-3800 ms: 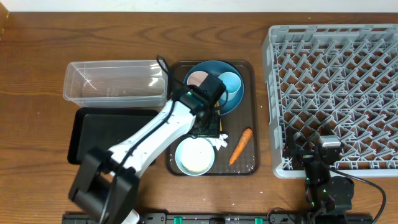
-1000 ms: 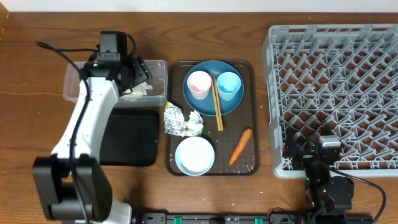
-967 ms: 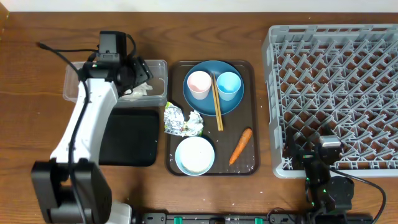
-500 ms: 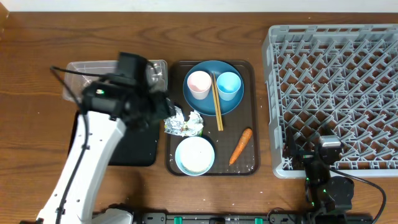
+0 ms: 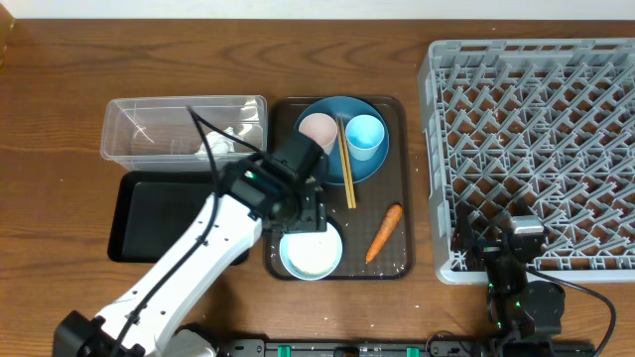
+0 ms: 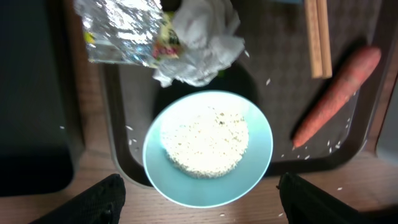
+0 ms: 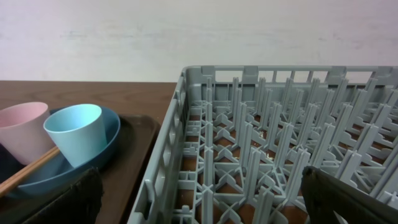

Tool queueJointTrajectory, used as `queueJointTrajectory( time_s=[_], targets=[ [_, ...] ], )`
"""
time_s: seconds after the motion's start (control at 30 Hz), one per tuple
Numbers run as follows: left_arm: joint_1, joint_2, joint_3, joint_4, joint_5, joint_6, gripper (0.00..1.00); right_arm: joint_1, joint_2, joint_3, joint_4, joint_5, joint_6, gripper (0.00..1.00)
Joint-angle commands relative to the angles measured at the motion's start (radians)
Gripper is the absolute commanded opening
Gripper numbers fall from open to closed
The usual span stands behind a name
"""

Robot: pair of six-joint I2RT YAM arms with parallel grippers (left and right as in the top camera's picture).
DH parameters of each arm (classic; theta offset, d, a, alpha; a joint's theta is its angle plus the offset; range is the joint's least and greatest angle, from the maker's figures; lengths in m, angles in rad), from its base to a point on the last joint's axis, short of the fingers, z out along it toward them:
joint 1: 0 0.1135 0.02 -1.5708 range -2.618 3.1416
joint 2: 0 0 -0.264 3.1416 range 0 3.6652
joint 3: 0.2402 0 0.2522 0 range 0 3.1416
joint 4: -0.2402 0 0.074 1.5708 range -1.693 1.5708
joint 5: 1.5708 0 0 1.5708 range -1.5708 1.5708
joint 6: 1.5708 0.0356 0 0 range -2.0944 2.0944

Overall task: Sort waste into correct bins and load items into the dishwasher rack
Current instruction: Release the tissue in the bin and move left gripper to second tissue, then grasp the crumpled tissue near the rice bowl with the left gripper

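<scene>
My left gripper (image 5: pixel 303 213) is open and empty, hanging over the brown tray (image 5: pixel 402 178) above the foil and the bowl. In the left wrist view its fingers (image 6: pixel 199 208) flank the white-and-pale-blue bowl (image 6: pixel 208 146), which holds rice. The silver foil wrapper (image 6: pixel 121 31), a white tissue (image 6: pixel 202 40), the carrot (image 6: pixel 336 93) and the chopstick ends (image 6: pixel 317 37) lie beyond. The blue plate (image 5: pixel 342 164) carries the pink cup (image 5: pixel 317 129), the light blue cup (image 5: pixel 365 134) and the chopsticks (image 5: pixel 345 174). My right gripper (image 5: pixel 496 238) is open at the rack's (image 5: pixel 536 119) front edge.
The clear bin (image 5: pixel 149 134) holds a white tissue (image 5: pixel 220 142). The black bin (image 5: pixel 164 213) lies in front of it, left of the tray. Loose rice grains dot the tray. The right wrist view shows the rack pegs (image 7: pixel 261 155) and both cups (image 7: pixel 78 140).
My left arm has swung from the clear bin, where a tissue now lies, back over the tray above the foil and bowl. The right arm has not moved.
</scene>
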Motion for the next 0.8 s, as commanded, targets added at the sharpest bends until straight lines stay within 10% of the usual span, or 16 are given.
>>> queueJointTrajectory(
  time_s=[0.0, 0.37, 0.43, 0.53, 0.77],
  targets=[
    [-0.027, 0.004, -0.032, -0.007, -0.031, -0.052, 0.81, 0.007, -0.005, -0.002, -0.004, 0.0, 0.0, 0.99],
    [-0.249, 0.004, -0.107, 0.152, 0.025, -0.122, 0.71, 0.007, -0.005, -0.002, -0.004, 0.0, 0.0, 0.99],
    [-0.281, 0.004, -0.107, 0.185, 0.024, -0.122, 0.94, 0.007, -0.005, -0.002, -0.004, 0.0, 0.0, 0.99],
    [-0.299, 0.004, -0.107, 0.222, 0.019, -0.122, 0.95, 0.007, -0.005, -0.002, -0.004, 0.0, 0.0, 0.99],
    [-0.241, 0.004, -0.107, 0.228, -0.133, -0.122, 0.76, 0.007, -0.005, -0.002, -0.004, 0.0, 0.0, 0.99]
  ],
)
